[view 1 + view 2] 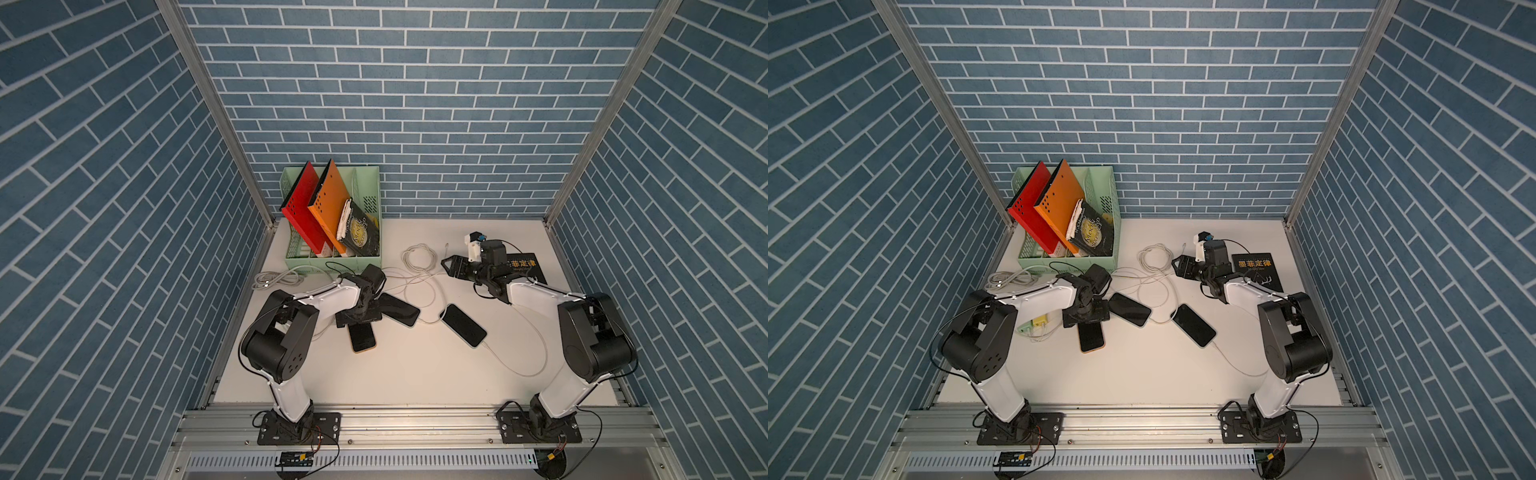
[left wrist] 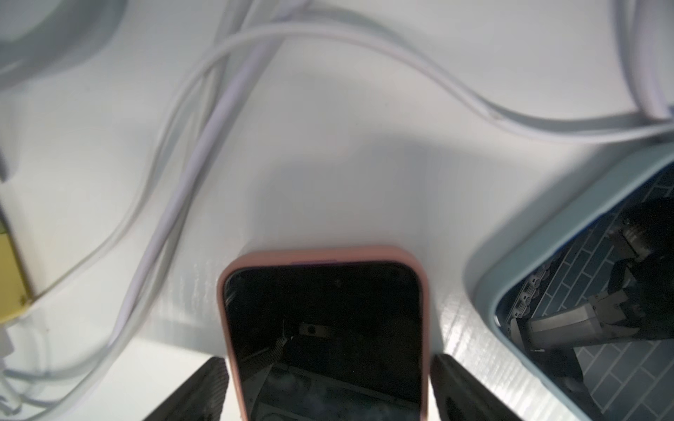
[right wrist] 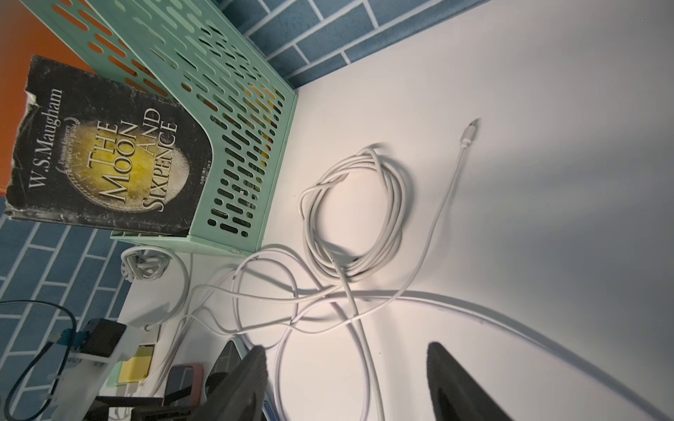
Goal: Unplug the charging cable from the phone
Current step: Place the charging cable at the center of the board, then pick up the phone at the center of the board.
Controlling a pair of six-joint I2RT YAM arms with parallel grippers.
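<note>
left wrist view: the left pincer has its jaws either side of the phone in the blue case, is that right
Not the blue one. The left wrist view shows the left pincer with its jaws either side of the phone in the pink case; the phone in the blue case lies outside them.

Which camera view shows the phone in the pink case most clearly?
The left wrist view: the phone in the pink case is large and close there. In both top views it is small and partly hidden under the left gripper. The right wrist view shows only a small part.
</note>
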